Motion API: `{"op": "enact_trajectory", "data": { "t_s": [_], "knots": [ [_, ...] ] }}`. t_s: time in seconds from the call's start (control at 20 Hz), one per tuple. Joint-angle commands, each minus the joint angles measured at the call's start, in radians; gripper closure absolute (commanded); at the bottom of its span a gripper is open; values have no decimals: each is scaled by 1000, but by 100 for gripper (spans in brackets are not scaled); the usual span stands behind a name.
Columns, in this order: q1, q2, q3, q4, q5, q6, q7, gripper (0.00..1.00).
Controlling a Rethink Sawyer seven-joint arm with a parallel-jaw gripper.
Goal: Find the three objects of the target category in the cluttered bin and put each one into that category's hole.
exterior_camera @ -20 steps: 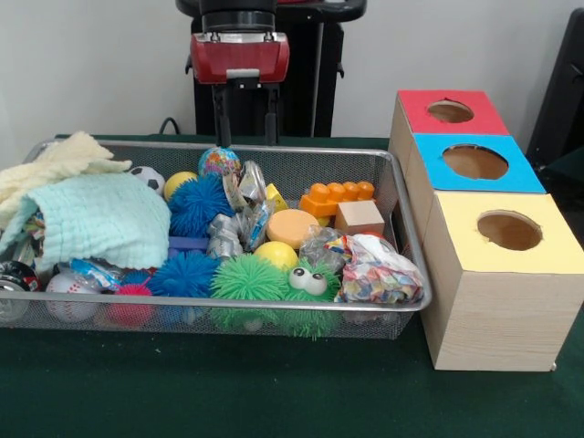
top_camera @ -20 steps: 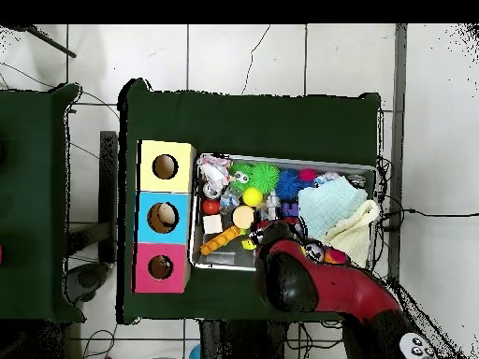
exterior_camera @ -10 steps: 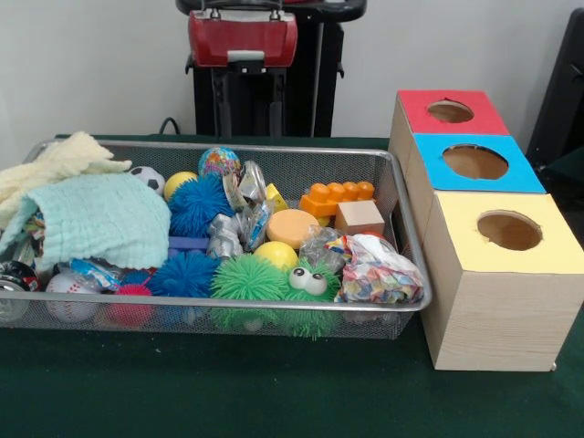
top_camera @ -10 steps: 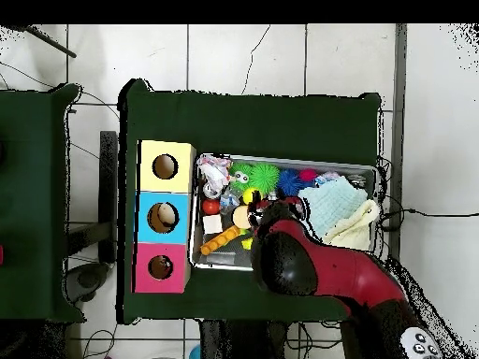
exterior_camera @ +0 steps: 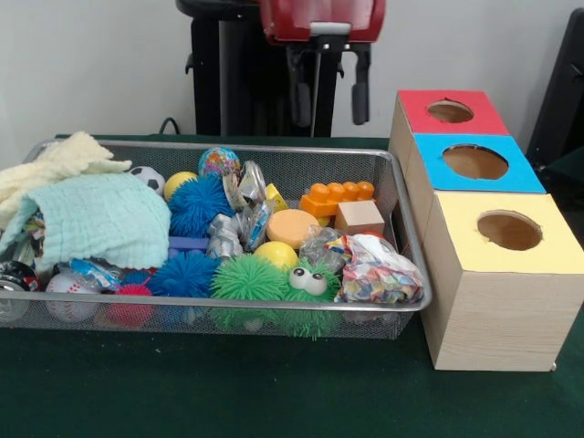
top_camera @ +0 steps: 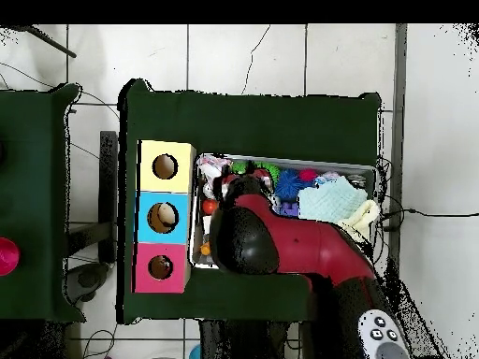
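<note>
Gripper hangs high above the wire bin's near side, fingers spread and empty, apparently positioned over the green spiky toys for picking.

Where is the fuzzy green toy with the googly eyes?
In the front view, the fuzzy green toy with googly eyes sits at the wire mesh basket's near edge, right of centre, between a spiky green ball and a crumpled colourful wrapper.

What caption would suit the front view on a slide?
Open gripper hangs empty above a wire bin of toys, beside three holed boxes.
</note>
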State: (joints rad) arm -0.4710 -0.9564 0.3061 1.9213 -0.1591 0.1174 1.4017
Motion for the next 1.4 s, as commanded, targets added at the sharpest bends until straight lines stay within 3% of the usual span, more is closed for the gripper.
{"op": "enact_trajectory", "data": {
  "t_s": [0.05, 0.3, 0.75, 1.0, 1.4],
  "knots": [
    [70, 52, -94, -82, 64, 80, 223, 0],
    [102, 103, -131, -93, 81, 18, 220, 0],
    [74, 141, -118, -108, 88, 9, 182, 0],
    [73, 207, -127, -119, 61, -83, 187, 0],
    [139, 245, -204, -148, 83, -124, 204, 0]
  ]
}}
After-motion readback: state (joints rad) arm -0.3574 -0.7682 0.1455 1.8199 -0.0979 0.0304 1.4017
